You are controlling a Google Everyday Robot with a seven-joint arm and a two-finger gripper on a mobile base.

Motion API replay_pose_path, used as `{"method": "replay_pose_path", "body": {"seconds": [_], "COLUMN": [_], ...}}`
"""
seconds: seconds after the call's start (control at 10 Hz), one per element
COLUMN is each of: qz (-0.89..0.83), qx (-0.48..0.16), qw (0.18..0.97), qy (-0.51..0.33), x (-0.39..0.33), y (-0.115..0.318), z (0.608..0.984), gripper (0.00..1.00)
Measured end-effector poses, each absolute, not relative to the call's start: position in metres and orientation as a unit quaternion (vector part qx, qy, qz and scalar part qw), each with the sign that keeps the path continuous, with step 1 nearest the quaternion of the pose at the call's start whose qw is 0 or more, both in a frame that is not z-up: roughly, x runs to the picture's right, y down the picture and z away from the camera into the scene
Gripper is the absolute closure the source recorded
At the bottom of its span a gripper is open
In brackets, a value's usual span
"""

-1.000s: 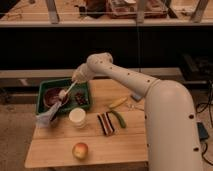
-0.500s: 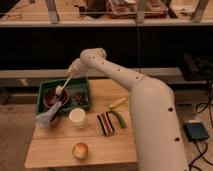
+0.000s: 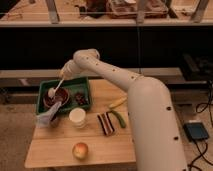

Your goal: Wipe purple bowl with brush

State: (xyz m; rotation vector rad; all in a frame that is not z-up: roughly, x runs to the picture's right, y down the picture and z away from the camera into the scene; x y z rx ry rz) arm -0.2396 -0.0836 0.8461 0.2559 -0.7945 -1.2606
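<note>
Camera view: gripper [image 3: 66,75] sits above the far edge of the green tray [image 3: 44,90], clamped on the top of the brush [image 3: 56,87]. Brush slants down and away from the gripper, white head at the rim of the purple bowl [image 3: 55,99], which lies in the tray below the gripper. Contact can't be confirmed. Step looks like wiping underway or just starting. Next move likely needs the head pressed into the bowl and swept round. White cup [image 3: 77,117] and apple [image 3: 80,149] lie well below, on the table [image 3: 60,145].
</note>
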Motion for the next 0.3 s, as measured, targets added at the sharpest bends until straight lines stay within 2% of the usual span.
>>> {"method": "replay_pose_path", "body": {"seconds": [0.3], "qz": [-0.572], "qx": [0.111], "qw": [0.722], "qy": [-0.373], "x": [-0.225], "y": [-0.066], "z": [0.832], "gripper": [0.86]}}
